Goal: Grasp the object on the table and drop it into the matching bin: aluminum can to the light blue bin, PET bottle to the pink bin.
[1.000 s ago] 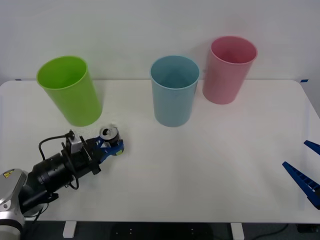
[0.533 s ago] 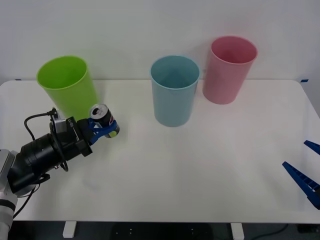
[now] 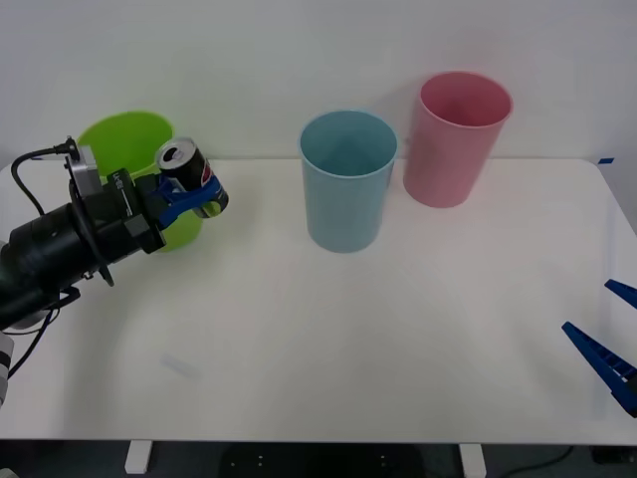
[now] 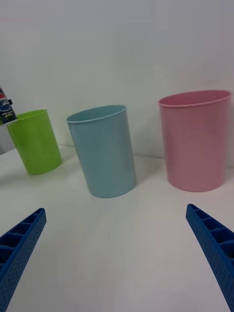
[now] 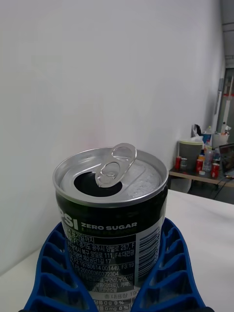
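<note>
My left gripper [image 3: 189, 194] is shut on the aluminum can [image 3: 187, 174], a small dark can with a silver pull-tab top, held high above the white table [image 3: 328, 339] in front of the lime green tub. The left wrist view shows the can [image 5: 113, 214] close up, clasped between the blue fingers [image 5: 168, 265]. The light blue bin [image 3: 347, 179] stands at the table's middle back, to the right of the can. The pink bin [image 3: 456, 137] is farther right. My right gripper [image 3: 609, 344] is parked open at the table's right edge.
A lime green tub [image 3: 134, 164] stands at the back left, partly behind the left arm. In the right wrist view the three tubs stand in a row: green [image 4: 34, 141], light blue [image 4: 103, 151], pink [image 4: 196, 139].
The left gripper has lifted the can off the table and carried it up and back, from beside the green tub's foot to in front of its upper wall. The right arm is unmoved.
</note>
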